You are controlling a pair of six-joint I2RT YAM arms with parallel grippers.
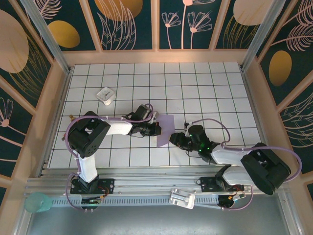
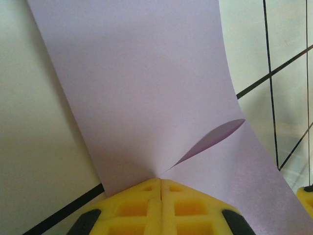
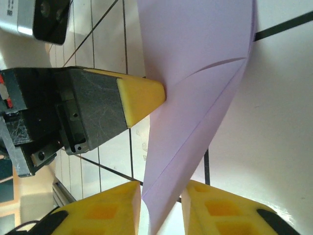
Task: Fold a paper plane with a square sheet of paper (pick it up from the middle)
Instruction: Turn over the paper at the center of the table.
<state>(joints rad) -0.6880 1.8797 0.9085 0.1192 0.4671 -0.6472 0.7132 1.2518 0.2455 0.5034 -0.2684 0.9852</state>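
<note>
Sheet: the square sheet of paper (image 1: 165,128) hung near the middle of the tabletop (image 1: 205,88), between my 2 hands. It was bent over on itself into a narrow shape rather than lying flat. I could not tell whether its far edge touched the tiles.
Layers: my left wrist view showed a curved pocket gaping between 2 layers, so the fold was loose and not creased.
Left hand (image 1: 157,128): fingers pressed together, clamped on the sheet's edge.
Right hand (image 1: 173,139): fingers apart, straddling the sheet's lower end, with paper between them and no clear contact on either pad.
Stage: I judged this an early fold, with no pointed dart yet.
Risk 1: a pinch from the right hand off the intended line would set a crooked crease, because the layers were not aligned.
Risk 2: the gaping pocket could flatten into a stray wrinkle under that same pinch.
Risk 3: the paper was thin, so any pull between the 2 hands could tear it or drag it out of the left clamp.
Surroundings: a small white block (image 1: 105,95) sat well apart, toward the far left.
</note>
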